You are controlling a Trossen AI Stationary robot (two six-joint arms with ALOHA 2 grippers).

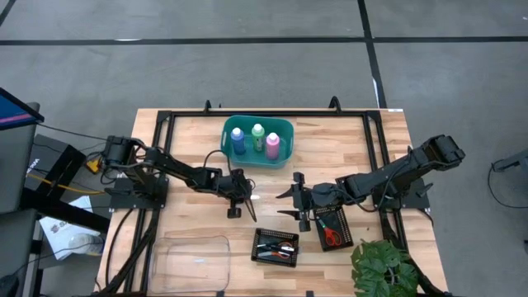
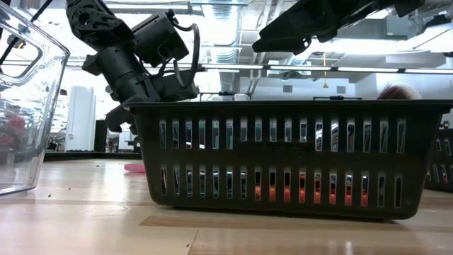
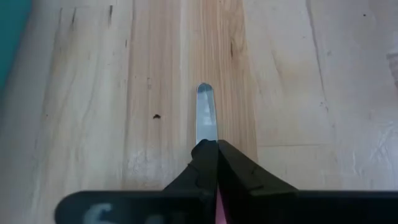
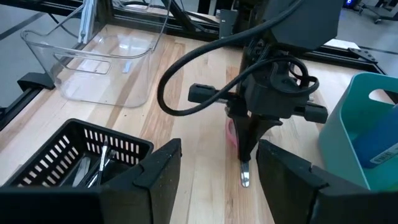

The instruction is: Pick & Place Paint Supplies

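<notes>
My left gripper point(image 1: 240, 198) points down at the table's middle and is shut on small pink-handled scissors point(image 4: 244, 174). The steel blade point(image 3: 205, 112) sticks out past the fingertips. My right gripper point(image 1: 290, 202) is open and empty a little to the right of it, facing it. Blue, green and pink bottles point(image 1: 257, 139) stand in the teal basket point(image 1: 285, 125) at the back. Red-handled scissors point(image 1: 331, 236) lie in the right black mesh tray point(image 1: 320, 216). Thin tools lie in the other tray point(image 1: 276, 246). My left gripper pinches the scissors between its two shut fingers point(image 3: 202, 155), about where the blades meet the handles. The fingers come from above, pointing down, and lie across the scissors. The blade tip point(image 4: 244, 179) sits at the tabletop and the pink handle point(image 4: 231, 133) shows behind the fingers. The scissors are not lifted.
A clear plastic tub point(image 1: 190, 262) stands at the near left. A potted plant point(image 1: 384, 269) stands at the near right corner. The two black trays sit near the front, just below my right gripper. Bare wood lies between the basket and the grippers.
</notes>
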